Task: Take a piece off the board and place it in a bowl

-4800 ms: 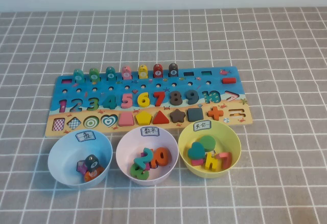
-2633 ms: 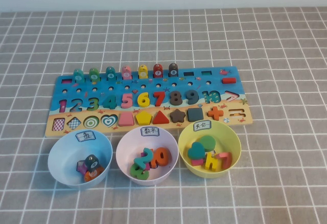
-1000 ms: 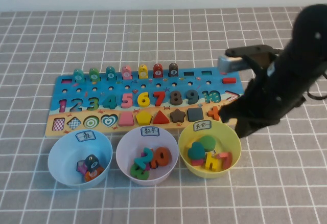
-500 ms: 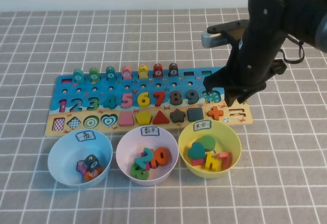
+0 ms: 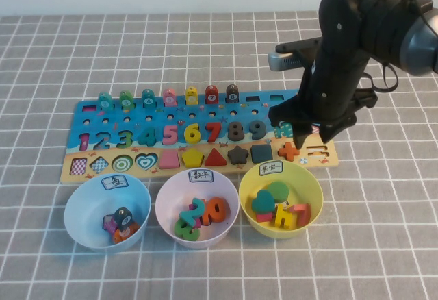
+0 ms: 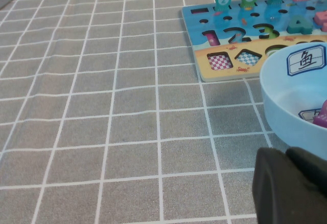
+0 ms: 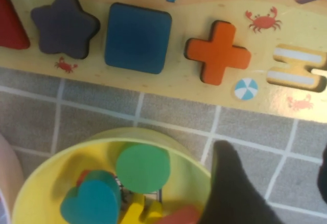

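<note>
The orange plus piece [image 5: 289,151] lies in its slot on the tan strip at the right end of the board [image 5: 92,116]. It also shows in the right wrist view [image 7: 218,51], on the board [image 7: 153,83]. My right gripper [image 5: 313,135] hangs open and empty just above the board's right end, beside the plus piece. In the right wrist view the right gripper [image 7: 276,178] shows spread fingers over the cloth next to the yellow bowl [image 7: 173,147]. The yellow bowl [image 5: 311,177] stands in front of the board and holds several shapes. My left gripper [image 6: 291,188] is shut, low by the light-blue bowl [image 6: 286,96].
A light-blue bowl [image 5: 75,207] and a lilac bowl [image 5: 164,204] with pieces stand left of the yellow one. Fish pegs [image 5: 169,97] stand along the board's far edge. A blue square [image 7: 137,37] and a dark star [image 7: 64,24] sit beside the plus. Grey checked cloth covers the table.
My right arm has come into view from the right and swung over the board's right end. In the last half second it settled a little lower above the plus piece.
</note>
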Available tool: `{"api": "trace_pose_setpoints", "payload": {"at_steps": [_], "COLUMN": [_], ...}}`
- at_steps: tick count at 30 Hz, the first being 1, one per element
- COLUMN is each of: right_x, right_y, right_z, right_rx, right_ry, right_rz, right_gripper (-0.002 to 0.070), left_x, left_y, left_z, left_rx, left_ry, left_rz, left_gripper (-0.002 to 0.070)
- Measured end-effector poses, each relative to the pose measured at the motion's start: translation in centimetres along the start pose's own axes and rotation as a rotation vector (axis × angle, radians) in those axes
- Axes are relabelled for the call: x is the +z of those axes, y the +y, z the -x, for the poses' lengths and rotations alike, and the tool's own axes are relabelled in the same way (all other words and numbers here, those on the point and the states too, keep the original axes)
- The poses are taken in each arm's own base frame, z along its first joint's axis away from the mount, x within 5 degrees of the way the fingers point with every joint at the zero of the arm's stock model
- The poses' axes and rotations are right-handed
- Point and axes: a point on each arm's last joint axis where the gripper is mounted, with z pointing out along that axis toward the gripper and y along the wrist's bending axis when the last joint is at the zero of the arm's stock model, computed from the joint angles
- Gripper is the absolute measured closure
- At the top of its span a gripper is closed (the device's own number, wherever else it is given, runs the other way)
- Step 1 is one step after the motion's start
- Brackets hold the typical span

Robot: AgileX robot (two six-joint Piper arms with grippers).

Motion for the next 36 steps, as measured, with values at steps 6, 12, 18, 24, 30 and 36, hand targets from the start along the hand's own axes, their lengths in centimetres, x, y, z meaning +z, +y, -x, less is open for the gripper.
{"api": "trace_pose_setpoints", "payload": {"at_steps": [6, 12, 18, 24, 30, 36], "right_x": [0.0, 1.5, 2.9, 3.2, 3.8, 4.9], "right_y": [0.1, 0.4, 0.6, 0.8, 0.8, 0.8], "right_z": [0.1, 0.2, 0.6, 0.9, 1.1, 1.2], "right_rx": [0.021, 0.028, 0.032, 0.064, 0.122, 0.135], "right_ry": [-0.008, 0.019, 0.018, -0.001, -0.002, 0.013], "right_rz": [0.014, 0.030, 0.047, 0.059, 0.062, 0.051], "right_gripper": [0.0344, 0.0343, 0.0343, 0.0343, 0.0343, 0.0337], "left_x": [0.0, 0.0, 0.0, 0.0, 0.0, 0.0], "left_y": [0.0, 0.0, 0.0, 0.0, 0.0, 0.0], "left_z": [0.0, 0.0, 0.0, 0.0, 0.0, 0.0], "left_rx": [0.000, 0.000, 0.000, 0.000, 0.000, 0.000], "left_ry": [0.000, 0.000, 0.000, 0.000, 0.000, 0.000], "left_rz": [0.000, 0.000, 0.000, 0.000, 0.000, 0.000], "left_gripper": [0.0676, 0.0676, 0.0676, 0.0676, 0.0676, 0.0676]}}
